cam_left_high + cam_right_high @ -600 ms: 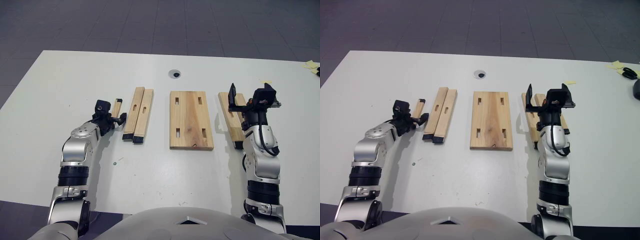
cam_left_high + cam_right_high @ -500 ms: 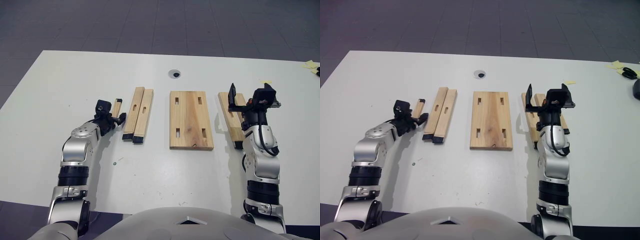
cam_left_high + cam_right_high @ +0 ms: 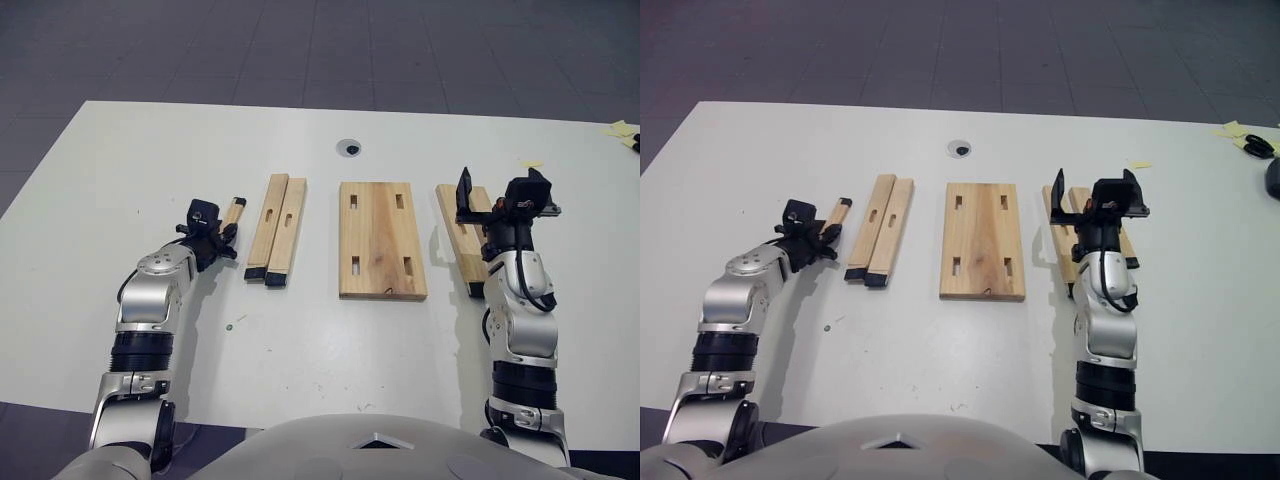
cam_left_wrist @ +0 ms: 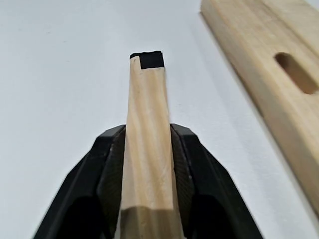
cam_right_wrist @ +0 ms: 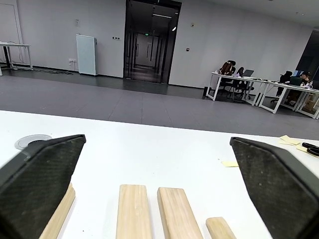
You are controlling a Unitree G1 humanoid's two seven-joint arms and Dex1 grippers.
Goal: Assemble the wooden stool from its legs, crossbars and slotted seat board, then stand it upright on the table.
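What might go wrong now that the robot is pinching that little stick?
The left gripper seems to hold the thin crossbar toward one end, so it might tip or slip when lifted. The two slotted legs lie close beside it, and swinging the stick could knock them askew. The right gripper hangs open above the other wooden pieces and might nudge them if it comes down off-centre.

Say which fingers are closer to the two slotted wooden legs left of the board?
Left. Left fingers grip a thin wooden crossbar beside those legs; right fingers hang open beyond the seat board.
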